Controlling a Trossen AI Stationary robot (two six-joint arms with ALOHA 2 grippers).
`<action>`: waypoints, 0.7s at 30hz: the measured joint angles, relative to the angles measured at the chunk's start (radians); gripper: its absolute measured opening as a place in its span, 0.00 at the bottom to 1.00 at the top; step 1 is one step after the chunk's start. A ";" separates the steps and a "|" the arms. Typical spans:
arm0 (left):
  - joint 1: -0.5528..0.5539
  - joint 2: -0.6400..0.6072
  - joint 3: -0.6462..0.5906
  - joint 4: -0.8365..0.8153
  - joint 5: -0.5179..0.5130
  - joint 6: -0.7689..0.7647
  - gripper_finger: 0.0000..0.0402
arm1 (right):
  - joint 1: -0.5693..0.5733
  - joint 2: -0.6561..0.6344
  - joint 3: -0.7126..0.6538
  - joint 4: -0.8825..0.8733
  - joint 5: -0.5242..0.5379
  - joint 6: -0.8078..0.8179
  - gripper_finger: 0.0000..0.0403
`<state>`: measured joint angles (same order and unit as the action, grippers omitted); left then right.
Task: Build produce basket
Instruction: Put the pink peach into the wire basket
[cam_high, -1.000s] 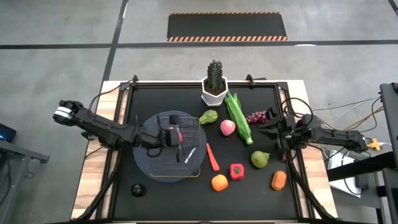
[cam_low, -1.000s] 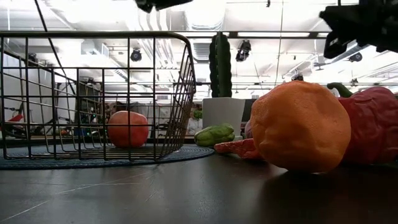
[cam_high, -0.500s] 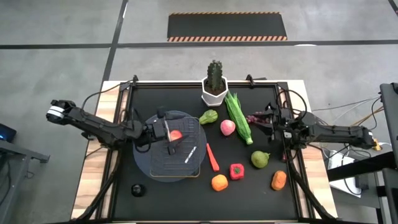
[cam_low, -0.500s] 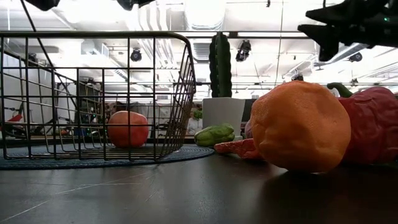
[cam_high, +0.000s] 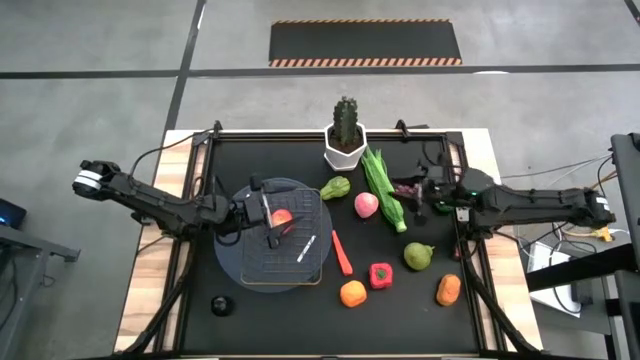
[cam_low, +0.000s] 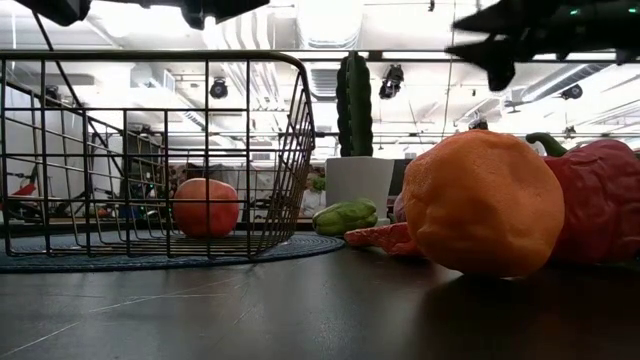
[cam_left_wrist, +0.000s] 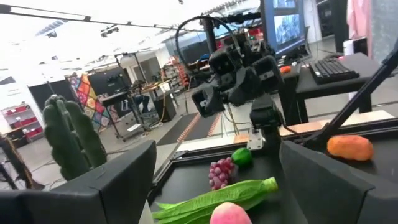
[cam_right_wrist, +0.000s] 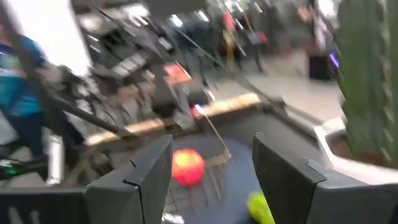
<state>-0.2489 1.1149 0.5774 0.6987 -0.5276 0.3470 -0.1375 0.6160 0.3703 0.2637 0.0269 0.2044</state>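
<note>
Right claw (cam_high: 418, 193) over purple grapes (cam_high: 407, 187), fingers wide apart, holding nothing; grapes mostly hidden beneath it from above. Long green stalk (cam_high: 381, 186) just beside, long axis running from cactus pot (cam_high: 344, 152) toward desk (cam_high: 400, 320) front. Left claw (cam_high: 262, 211) open over basket (cam_high: 283, 233) rim, empty. Red apple (cam_high: 283, 216) inside basket.

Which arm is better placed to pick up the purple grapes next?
The right. Its open right gripper is over the purple grapes, while the open left gripper sits at the basket, where one red apple lies.
</note>
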 joint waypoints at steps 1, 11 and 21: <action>0.000 0.000 0.000 0.000 -0.005 0.000 0.80 | 0.000 0.015 0.025 -0.044 0.024 0.018 0.53; 0.000 -0.001 -0.003 0.000 -0.005 0.000 0.80 | 0.000 0.215 0.256 -0.420 0.080 0.248 0.61; -0.001 -0.001 -0.004 0.000 -0.005 0.000 0.80 | 0.000 0.414 0.443 -0.683 0.079 0.358 0.66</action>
<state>-0.2497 1.1137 0.5735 0.6987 -0.5327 0.3469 -0.1375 1.0299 0.8131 -0.4195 0.1055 0.5620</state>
